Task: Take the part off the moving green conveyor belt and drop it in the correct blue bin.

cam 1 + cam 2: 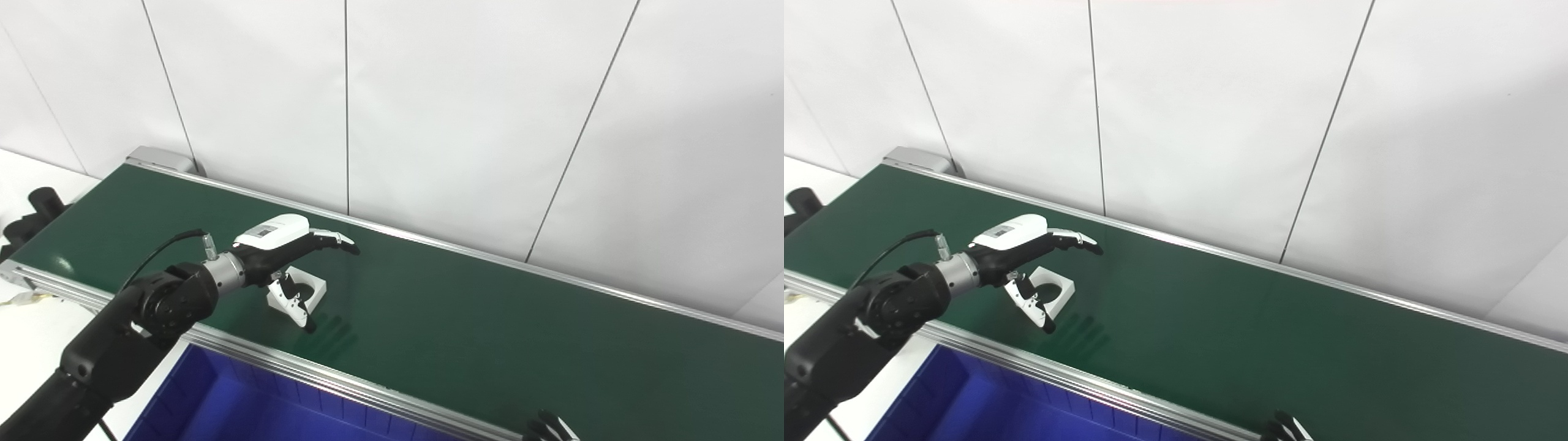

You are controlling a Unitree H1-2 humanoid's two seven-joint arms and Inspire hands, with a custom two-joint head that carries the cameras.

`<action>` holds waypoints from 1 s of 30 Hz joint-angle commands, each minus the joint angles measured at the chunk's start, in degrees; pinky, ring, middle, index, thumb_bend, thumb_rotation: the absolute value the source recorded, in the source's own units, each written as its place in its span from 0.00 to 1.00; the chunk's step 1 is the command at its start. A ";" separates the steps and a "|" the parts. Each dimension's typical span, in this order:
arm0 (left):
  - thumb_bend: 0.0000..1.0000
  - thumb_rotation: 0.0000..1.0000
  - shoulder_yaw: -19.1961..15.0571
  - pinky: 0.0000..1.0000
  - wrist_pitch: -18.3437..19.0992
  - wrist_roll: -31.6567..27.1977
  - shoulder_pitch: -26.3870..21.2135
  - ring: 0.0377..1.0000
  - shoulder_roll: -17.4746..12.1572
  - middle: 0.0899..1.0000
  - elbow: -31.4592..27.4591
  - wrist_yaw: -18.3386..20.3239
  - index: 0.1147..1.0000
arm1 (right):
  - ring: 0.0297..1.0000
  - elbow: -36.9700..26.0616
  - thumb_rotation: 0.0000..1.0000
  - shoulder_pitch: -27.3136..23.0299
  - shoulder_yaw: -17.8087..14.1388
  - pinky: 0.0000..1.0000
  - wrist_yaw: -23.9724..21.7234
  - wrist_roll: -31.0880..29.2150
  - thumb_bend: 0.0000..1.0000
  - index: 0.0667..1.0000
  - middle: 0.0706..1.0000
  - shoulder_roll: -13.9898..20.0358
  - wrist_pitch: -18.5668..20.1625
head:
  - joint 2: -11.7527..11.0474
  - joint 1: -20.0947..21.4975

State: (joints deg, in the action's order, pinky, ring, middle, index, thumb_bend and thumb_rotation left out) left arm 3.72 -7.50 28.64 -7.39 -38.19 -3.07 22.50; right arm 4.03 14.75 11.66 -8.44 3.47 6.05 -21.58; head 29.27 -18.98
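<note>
My left hand (278, 245) hangs spread wide and empty over the white part (306, 288) in the frame's left-centre on the green belt (490, 318), the part sitting just under my palm, fingers beyond it, thumb nearer.

No legible text, brand, number or sign appears in either view. The only candidate is a small grey label on the white back shell of the left hand (278, 245), carrying dark printed marks too small and blurred to read. The belt (490, 331), the white part (304, 288), the blue bin (245, 410) and the wall panels (465, 104) bear no visible markings.
</note>
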 commanded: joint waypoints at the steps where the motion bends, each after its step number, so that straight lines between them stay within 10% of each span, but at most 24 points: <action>1: 0.98 0.11 -0.43 0.81 -0.77 1.21 -2.09 0.85 -2.16 0.85 0.07 -1.63 0.81 | 0.76 -1.58 0.86 -0.11 -0.04 0.68 -0.14 -0.51 0.70 0.86 0.81 -0.31 -2.37 | 0.13 -0.13; 30: 0.95 0.15 7.09 0.82 4.07 16.08 -6.07 0.87 3.27 0.87 10.91 -6.87 0.84 | 0.76 -1.80 0.86 -0.04 0.30 0.68 0.07 0.23 0.70 0.87 0.82 -0.73 -2.28 | 0.14 0.55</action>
State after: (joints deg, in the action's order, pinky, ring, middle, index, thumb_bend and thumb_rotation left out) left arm 11.00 -4.19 43.87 -10.86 -34.25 8.81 17.71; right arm 3.79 14.84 11.93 -8.41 4.09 5.80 -21.58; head 29.44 -18.37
